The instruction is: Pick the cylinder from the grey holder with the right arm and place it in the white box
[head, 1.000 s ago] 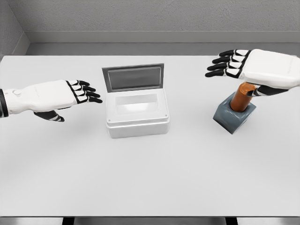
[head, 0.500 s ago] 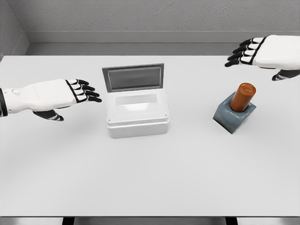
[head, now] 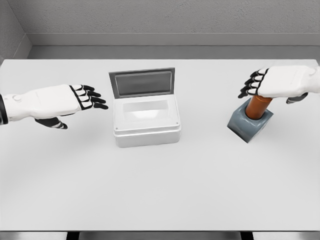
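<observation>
Right hand [head: 280,82] hovers over the orange cylinder [head: 257,107], fingers loosely spread, holding nothing. That cylinder stands in the grey holder [head: 249,123] toward the counter's [head: 160,190] right edge. Mid-counter sits the white box [head: 146,120], lid raised. Left hand [head: 60,102] hangs open near the left edge.

r hand [head: 280,82] over orange cylinder [head: 258,107] in grey holder [head: 248,124] — white box [head: 145,120] open, l hand [head: 60,102] beside it.

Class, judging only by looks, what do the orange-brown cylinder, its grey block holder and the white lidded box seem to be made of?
Orange-brown cylinder: smooth, faintly glossy, perhaps coated metal or plastic; soft highlight down its side.
Grey block holder: glossy, possibly glazed ceramic or shiny plastic; visible highlights.
White lidded box: smooth satin plastic, likely; rounded moulded edges.
</observation>
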Robot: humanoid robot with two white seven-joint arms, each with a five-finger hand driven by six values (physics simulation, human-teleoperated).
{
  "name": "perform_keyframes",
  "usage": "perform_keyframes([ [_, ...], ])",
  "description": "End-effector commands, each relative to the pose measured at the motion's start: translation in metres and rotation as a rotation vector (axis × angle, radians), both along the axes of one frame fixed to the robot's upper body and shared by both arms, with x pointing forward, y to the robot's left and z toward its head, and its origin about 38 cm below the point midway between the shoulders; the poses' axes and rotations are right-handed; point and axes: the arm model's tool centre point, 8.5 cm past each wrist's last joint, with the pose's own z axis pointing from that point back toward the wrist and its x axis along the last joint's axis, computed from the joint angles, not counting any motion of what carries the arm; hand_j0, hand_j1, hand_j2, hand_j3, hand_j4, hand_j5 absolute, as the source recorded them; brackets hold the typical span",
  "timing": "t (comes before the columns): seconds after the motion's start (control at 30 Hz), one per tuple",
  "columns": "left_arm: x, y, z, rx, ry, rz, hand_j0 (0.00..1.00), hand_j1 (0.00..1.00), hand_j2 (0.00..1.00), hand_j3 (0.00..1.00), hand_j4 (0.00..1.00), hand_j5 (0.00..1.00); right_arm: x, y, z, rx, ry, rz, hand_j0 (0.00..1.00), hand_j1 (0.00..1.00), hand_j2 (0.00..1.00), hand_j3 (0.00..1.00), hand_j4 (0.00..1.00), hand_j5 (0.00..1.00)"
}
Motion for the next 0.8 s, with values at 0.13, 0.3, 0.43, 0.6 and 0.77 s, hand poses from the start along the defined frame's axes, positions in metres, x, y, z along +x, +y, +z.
perform_keyframes([
  [0.13,0.0,0.0,0.0,-0.005,0.004,0.002,1.0,1.0,1.0,1.0,1.0,1.0,-0.005,0.015,-0.016,-0.034,0.017,0.048,1.0,1.0,1.0,1.0,1.0,1.0],
  [0.3,0.0,0.0,0.0,-0.005,0.002,0.003,1.0,1.0,1.0,1.0,1.0,1.0,-0.004,0.015,-0.014,-0.034,0.011,0.047,1.0,1.0,1.0,1.0,1.0,1.0],
  [0.43,0.0,0.001,-0.002,0.008,0.0,0.003,1.0,1.0,1.0,1.0,1.0,1.0,-0.004,0.014,-0.015,-0.037,0.012,0.044,1.0,1.0,1.0,1.0,1.0,1.0],
  [0.6,0.0,0.001,-0.001,0.007,-0.002,0.004,1.0,1.0,1.0,1.0,1.0,1.0,-0.001,0.008,-0.017,-0.039,0.017,0.023,1.0,1.0,1.0,1.0,1.0,1.0],
  [0.77,0.0,0.001,-0.001,0.007,-0.002,0.004,1.0,1.0,1.0,1.0,1.0,1.0,0.0,0.006,-0.013,-0.043,0.009,0.018,1.0,1.0,1.0,1.0,1.0,1.0],
])
